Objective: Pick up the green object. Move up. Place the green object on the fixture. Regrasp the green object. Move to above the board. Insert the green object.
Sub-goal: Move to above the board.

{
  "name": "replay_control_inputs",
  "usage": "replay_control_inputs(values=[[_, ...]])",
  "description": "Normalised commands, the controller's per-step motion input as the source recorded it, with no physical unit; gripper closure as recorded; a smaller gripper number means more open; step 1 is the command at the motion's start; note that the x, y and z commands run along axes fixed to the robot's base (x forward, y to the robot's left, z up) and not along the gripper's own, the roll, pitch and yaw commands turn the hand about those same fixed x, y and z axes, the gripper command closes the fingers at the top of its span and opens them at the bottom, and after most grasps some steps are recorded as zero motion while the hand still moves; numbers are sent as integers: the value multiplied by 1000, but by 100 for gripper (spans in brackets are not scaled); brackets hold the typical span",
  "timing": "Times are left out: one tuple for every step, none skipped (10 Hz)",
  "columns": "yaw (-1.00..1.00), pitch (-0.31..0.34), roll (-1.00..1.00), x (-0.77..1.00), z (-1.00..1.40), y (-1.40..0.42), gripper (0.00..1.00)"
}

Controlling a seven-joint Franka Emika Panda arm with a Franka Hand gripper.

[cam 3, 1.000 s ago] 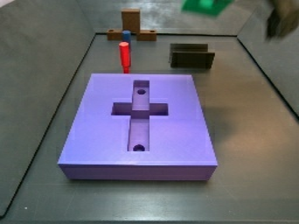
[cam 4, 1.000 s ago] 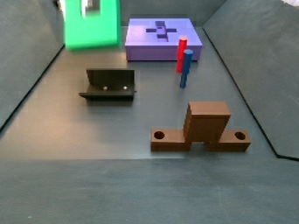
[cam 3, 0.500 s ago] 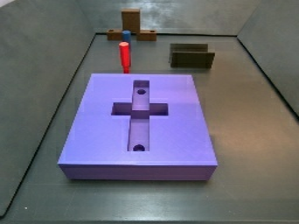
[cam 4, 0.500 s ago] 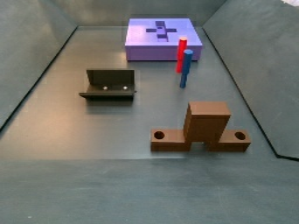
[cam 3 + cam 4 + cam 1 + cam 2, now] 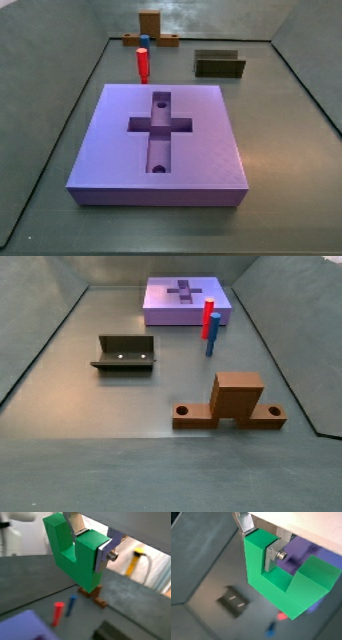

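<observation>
- Reading the surfaces turns up no brand, label or writing on any piece in either wrist view or either side view.
- Flat silver finger plates (image 5: 105, 553) of the gripper (image 5: 263, 543) are clamped on one arm of the bright green matte U-shaped block (image 5: 75, 553), which also fills much of a wrist view (image 5: 284, 577); the plates stand only as far apart as that arm is thick.
- Neither side view shows the gripper or the green block; the wrist views show them raised well clear of the floor.
- On the grey floor sits the large flat purple slab with a cross-shaped recess and two round holes (image 5: 159, 140), seen in both side views (image 5: 187, 301).
- A dark olive-brown channel-shaped fixture (image 5: 124, 354) stands apart from the slab (image 5: 219, 65).
- A slim red cylinder peg (image 5: 142, 65) stands upright just beyond the slab's far edge, with a blue peg (image 5: 211, 340) beside it.
- A brown wooden upright piece on a two-holed base (image 5: 235, 402) stands on its own (image 5: 150, 28).
</observation>
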Motion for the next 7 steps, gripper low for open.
replay_control_inputs(values=[[138, -97, -1000, -755, 109, -645, 100], [132, -117, -1000, -305, 33, -199, 100], [107, -108, -1000, -142, 5, -78, 100], [98, -121, -1000, -105, 21, -54, 100], [64, -140, -874, -80, -6, -4, 100], [43, -126, -662, -76, 8, 18, 100], [21, -105, -460, -70, 1, 20, 100]])
